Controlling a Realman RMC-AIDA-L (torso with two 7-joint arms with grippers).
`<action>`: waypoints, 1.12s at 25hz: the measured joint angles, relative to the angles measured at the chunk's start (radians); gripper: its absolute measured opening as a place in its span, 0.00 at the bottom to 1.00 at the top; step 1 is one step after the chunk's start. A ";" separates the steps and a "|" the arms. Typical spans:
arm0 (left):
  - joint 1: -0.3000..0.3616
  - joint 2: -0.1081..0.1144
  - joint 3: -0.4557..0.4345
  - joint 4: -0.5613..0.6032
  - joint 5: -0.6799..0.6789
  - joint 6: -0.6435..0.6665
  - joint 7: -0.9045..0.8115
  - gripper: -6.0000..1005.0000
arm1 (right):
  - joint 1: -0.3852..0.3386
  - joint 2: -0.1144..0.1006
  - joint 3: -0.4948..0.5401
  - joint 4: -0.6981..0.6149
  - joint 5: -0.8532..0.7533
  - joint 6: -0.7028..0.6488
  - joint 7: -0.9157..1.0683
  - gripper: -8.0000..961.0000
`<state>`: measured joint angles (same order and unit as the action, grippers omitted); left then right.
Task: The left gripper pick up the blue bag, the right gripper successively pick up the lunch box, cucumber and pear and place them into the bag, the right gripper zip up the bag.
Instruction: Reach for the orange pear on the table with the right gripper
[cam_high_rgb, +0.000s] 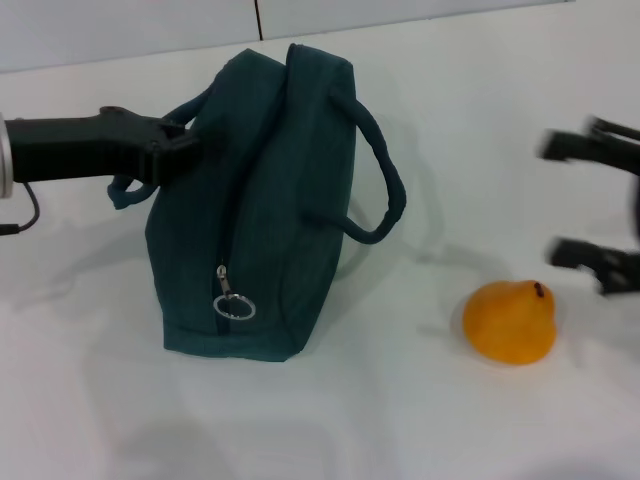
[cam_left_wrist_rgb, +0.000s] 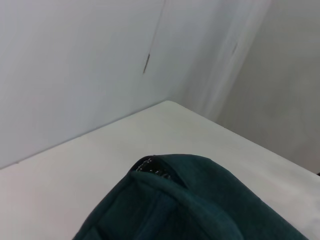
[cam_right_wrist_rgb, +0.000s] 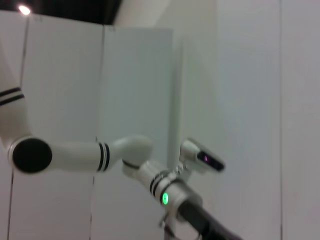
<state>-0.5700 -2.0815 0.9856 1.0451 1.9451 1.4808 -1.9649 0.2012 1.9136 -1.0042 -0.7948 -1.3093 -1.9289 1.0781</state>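
The blue bag (cam_high_rgb: 260, 210) stands upright on the white table, its zipper ring pull (cam_high_rgb: 234, 305) hanging at the near end. My left gripper (cam_high_rgb: 178, 150) reaches in from the left and is shut on the bag's left side. The bag's top edge fills the bottom of the left wrist view (cam_left_wrist_rgb: 175, 200). The pear (cam_high_rgb: 510, 322) lies on the table to the right of the bag. My right gripper (cam_high_rgb: 578, 203) is blurred at the right edge, open and empty, just beyond and right of the pear. The lunch box and cucumber are out of view.
The bag's right handle (cam_high_rgb: 385, 190) arches out toward the pear. White wall panels stand behind the table (cam_high_rgb: 420, 420). The right wrist view shows only the walls and my left arm (cam_right_wrist_rgb: 100, 155) with a green light.
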 joint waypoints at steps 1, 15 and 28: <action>0.004 0.000 -0.001 0.000 -0.001 -0.005 0.003 0.05 | -0.014 -0.001 0.038 0.000 -0.034 -0.025 0.002 0.90; 0.006 -0.004 -0.002 -0.055 -0.006 -0.054 0.006 0.05 | -0.130 0.082 0.448 0.279 -0.322 -0.057 -0.401 0.89; 0.001 -0.004 -0.002 -0.068 -0.006 -0.079 0.007 0.05 | -0.057 0.085 0.432 0.441 -0.383 0.102 -0.441 0.85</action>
<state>-0.5693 -2.0855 0.9832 0.9770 1.9389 1.4015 -1.9575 0.1443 1.9986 -0.5721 -0.3534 -1.6919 -1.8273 0.6366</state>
